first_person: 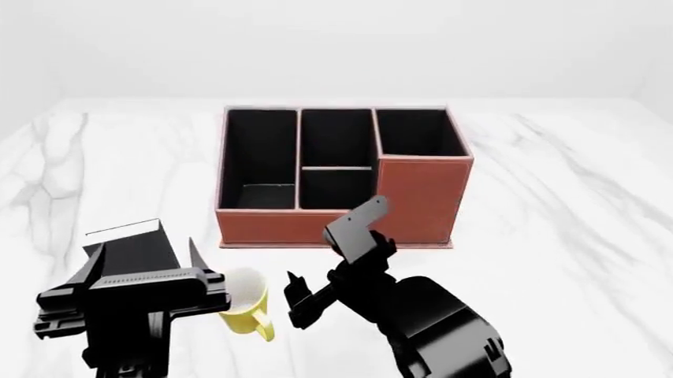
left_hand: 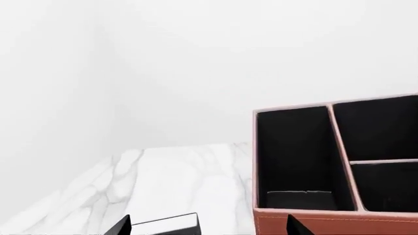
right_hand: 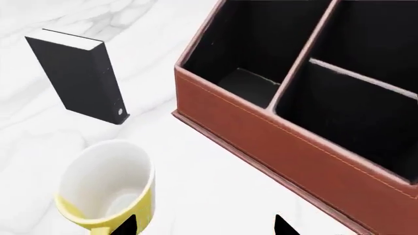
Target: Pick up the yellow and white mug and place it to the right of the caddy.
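Mug (first_person: 248, 305) upright on marble (first_person: 568, 236), in front of caddy (first_person: 342, 175), near its left end. My right claw (right_hand: 202, 226) is spread wide, empty, one fingertip by the mug rim. Left claw (left_hand: 207, 226) also open, empty. Black box (right_hand: 77, 77) sits nearby.

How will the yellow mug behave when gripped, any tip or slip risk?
The yellow mug looks rigid and glossy, so the fingers may slip on its wall. It stands upright and empty, probably light, so an off-centre push could tip or slide it. Its handle may make it swing.
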Controlling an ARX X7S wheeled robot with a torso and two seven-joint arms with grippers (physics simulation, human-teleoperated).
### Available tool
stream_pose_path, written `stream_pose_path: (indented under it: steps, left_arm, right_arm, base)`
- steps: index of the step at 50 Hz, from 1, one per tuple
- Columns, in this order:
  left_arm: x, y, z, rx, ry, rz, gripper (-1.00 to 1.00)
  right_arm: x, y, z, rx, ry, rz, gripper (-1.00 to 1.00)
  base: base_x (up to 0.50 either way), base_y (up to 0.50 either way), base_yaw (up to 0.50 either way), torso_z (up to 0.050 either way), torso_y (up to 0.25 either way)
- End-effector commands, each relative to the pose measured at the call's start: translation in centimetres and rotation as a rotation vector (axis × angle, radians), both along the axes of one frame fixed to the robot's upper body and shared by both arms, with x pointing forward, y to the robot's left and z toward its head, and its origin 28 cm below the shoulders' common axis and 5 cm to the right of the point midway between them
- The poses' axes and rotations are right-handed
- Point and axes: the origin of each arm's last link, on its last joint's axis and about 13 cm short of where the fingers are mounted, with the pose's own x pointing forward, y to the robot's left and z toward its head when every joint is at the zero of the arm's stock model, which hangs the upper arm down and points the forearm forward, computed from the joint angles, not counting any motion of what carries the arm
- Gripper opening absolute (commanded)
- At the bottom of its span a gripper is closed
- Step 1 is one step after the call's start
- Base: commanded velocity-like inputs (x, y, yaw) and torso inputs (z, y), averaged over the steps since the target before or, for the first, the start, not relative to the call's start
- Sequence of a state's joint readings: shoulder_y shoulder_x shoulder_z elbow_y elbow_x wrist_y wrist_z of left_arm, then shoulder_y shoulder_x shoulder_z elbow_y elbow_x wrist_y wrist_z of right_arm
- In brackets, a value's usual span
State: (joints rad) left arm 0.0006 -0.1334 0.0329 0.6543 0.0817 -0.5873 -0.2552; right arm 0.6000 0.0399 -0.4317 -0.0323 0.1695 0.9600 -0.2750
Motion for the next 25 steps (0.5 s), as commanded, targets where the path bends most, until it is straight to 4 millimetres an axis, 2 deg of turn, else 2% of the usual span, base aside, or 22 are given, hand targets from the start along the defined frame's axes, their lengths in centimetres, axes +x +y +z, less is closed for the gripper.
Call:
stream_pose_path:
  steps: [1, 12, 25]
  left_arm:
    - [0.1, 0.1, -0.2, -0.008, 0.004, -0.003, 1.00]
    - [0.2, 0.1, -0.3, -0.011, 0.004, -0.008, 1.00]
    - [0.1, 0.2, -0.5, -0.014, 0.006, -0.004, 1.00]
  right_arm:
    - [0.2, 0.8, -0.5, 0.001, 0.061, 0.027, 1.00]
    - [-1.4, 1.4, -0.3, -0.001, 0.060, 0.071, 1.00]
    - [-1.5, 2.1, -1.1, -0.009, 0.080, 0.103, 1.00]
  base:
    - [0.00, 0.00, 0.00, 0.000, 0.000]
    - [0.00, 0.00, 0.00, 0.000, 0.000]
    - [0.00, 0.00, 0.00, 0.000, 0.000]
